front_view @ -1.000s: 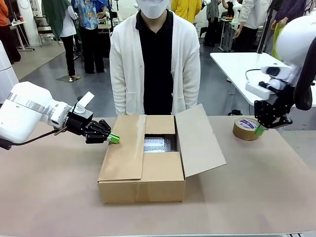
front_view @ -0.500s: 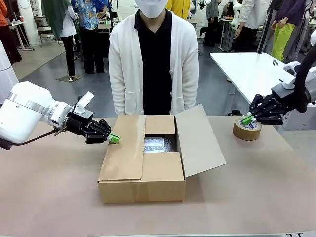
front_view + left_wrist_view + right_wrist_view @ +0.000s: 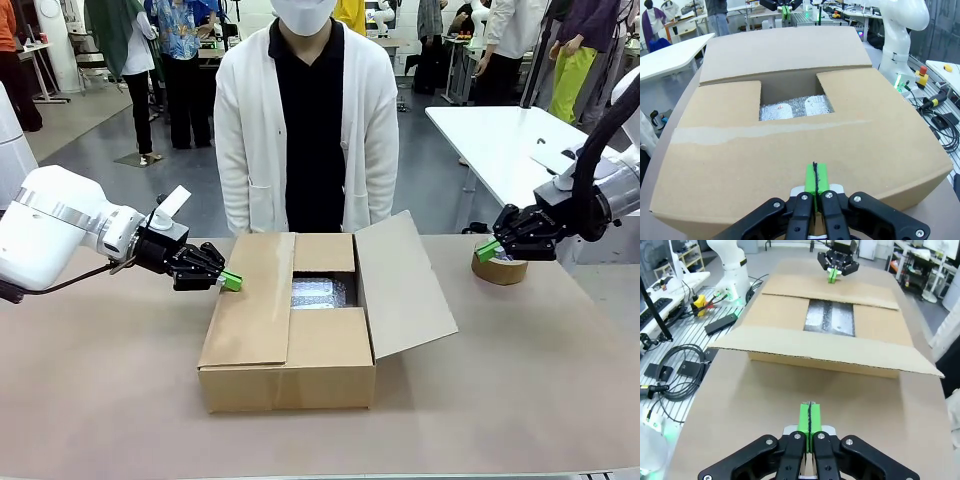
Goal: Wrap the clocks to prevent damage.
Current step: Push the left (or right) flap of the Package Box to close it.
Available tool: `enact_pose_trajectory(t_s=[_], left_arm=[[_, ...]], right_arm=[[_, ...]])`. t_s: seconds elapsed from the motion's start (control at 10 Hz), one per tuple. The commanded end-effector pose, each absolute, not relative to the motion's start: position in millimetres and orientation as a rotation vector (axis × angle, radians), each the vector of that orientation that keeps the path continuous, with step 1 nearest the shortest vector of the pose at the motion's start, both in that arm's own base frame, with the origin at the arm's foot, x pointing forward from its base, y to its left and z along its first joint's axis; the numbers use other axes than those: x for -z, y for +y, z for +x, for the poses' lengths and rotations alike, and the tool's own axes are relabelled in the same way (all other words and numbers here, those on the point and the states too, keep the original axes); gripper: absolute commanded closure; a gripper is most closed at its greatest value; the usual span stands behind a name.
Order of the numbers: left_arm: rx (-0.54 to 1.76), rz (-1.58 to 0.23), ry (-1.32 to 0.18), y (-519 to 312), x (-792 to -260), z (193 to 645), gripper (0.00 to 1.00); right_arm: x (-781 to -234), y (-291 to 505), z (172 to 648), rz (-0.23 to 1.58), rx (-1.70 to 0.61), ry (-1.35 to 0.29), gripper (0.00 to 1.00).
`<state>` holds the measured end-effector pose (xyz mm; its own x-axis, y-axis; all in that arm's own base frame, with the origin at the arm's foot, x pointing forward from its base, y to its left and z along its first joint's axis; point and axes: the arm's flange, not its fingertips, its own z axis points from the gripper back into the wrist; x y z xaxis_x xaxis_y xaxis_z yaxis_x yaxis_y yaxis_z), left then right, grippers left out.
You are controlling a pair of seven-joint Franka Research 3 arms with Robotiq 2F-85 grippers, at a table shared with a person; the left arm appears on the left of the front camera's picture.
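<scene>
**Packing stage, front view.** The left gripper (image 3: 231,281), pads pressed together and holding nothing, hovered at the outer edge of the cardboard box's (image 3: 290,372) left flap. The clocks (image 3: 322,293) lay inside the box, seen through the gap between flaps as a whitish, shiny, bubble-wrapped bundle. The right gripper (image 3: 487,250), likewise closed and empty, hung just above the tape roll (image 3: 500,271). Wrapping appeared complete. Closing the box seemed in hand, which would call for folding down the raised right flap.

The right gripper (image 3: 487,250) now points sideways instead of downward, its tip shifted from the tape roll's (image 3: 503,272) right edge to its left edge.
</scene>
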<state>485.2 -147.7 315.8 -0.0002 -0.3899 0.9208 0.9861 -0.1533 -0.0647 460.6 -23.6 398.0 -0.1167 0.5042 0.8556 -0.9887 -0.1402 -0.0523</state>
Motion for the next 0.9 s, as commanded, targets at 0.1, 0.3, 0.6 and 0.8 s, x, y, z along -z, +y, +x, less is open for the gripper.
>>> enact_pose_trajectory(t_s=[0.1,0.3,0.6,0.8], left_arm=[[1.455,-1.03,-0.807,-148.4,-310.9,484.5,1.0],[1.455,-1.03,-0.807,-148.4,-310.9,484.5,1.0],[1.455,-1.03,-0.807,-148.4,-310.9,484.5,1.0],[1.455,-1.03,-0.807,-148.4,-310.9,484.5,1.0]], right_arm=[[-377.0,-14.4,459.8,0.835,-1.441,-0.774,0.99],[-340.8,-0.8,473.2,0.873,-1.272,-0.76,0.99],[-312.8,21.6,480.0,0.959,-1.16,-0.79,0.99],[-295.7,41.8,484.6,1.07,-1.113,-0.763,0.99]])
